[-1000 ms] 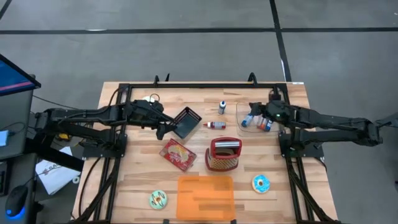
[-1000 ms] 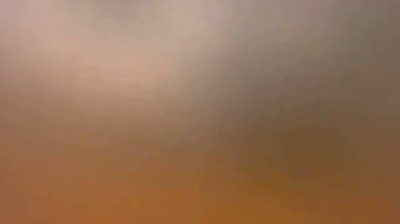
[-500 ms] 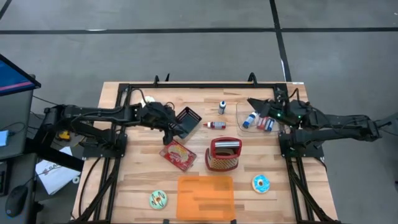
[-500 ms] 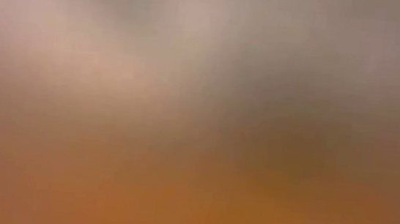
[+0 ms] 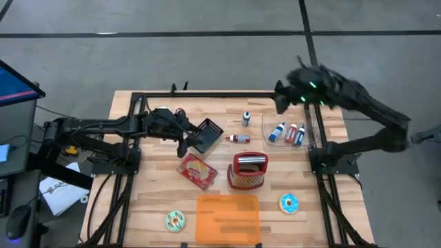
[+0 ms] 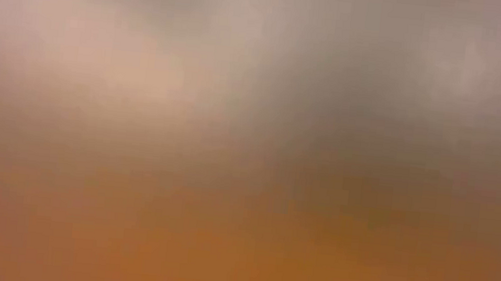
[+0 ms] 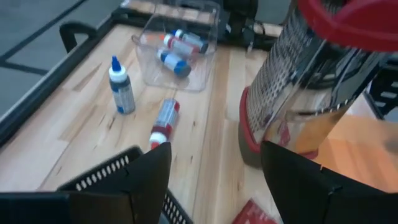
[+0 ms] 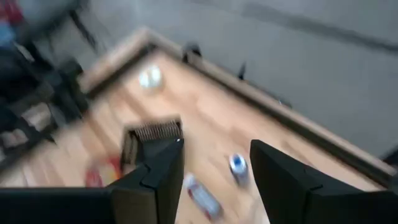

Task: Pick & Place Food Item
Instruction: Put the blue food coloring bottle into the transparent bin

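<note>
Wooden table (image 5: 151,200) carries: black mesh basket (image 5: 207,135), red food packet (image 5: 197,171), red-trimmed grater (image 5: 248,170), orange board (image 5: 228,218), two donuts — green (image 5: 175,220), blue (image 5: 289,202) — two loose bottles (image 5: 246,118), clear tray (image 5: 267,138) of bottles.

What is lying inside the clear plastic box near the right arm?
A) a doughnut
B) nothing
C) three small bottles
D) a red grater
C: in the high view the clear box holds three small bottles side by side, while the grater stands on the table outside it.
</note>
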Robot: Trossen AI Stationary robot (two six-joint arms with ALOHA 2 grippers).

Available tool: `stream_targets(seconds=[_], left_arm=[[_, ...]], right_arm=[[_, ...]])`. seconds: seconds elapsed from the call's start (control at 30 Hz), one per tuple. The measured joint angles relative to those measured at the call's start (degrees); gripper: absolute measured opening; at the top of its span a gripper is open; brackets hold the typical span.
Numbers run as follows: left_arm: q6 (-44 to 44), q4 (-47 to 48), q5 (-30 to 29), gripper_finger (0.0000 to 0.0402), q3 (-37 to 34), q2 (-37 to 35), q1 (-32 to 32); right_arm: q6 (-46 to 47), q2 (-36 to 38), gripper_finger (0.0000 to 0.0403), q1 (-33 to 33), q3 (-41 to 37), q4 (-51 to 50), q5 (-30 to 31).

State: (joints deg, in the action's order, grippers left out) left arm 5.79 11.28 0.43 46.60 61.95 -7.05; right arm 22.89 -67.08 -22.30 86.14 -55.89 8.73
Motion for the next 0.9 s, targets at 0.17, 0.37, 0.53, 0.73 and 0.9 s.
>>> stream_targets(seconds=[0.17, 0.37, 0.53, 0.73, 0.9], left_arm=[[0.3, 0.2, 0.0, 0.0243, -0.1, -0.4, 0.6], [1.5, 0.2, -1.7, 0.0242, -0.1, -0.4, 2.6], [1.5, 0.1, -2.0, 0.0242, -0.1, -0.4, 4.0], [2.0, -1.2, -1.9, 0.0243, -1.4, -0.5, 4.2], [2.6, -1.5, -1.6, 0.0242, -2.6, -0.7, 4.2]], right_arm=[[-6.5, -15.7, 0.0175, -9.3, 14.1, -12.2, -10.2], [-8.4, -28.9, 0.0183, -12.7, 20.8, -18.3, -13.4], [-9.2, -35.4, 0.0211, -11.4, 21.1, -17.8, -15.1], [-9.5, -40.8, 0.0238, -10.3, 21.1, -16.5, -14.4], [-8.8, -44.1, 0.0240, -8.4, 21.0, -17.3, -10.6]])
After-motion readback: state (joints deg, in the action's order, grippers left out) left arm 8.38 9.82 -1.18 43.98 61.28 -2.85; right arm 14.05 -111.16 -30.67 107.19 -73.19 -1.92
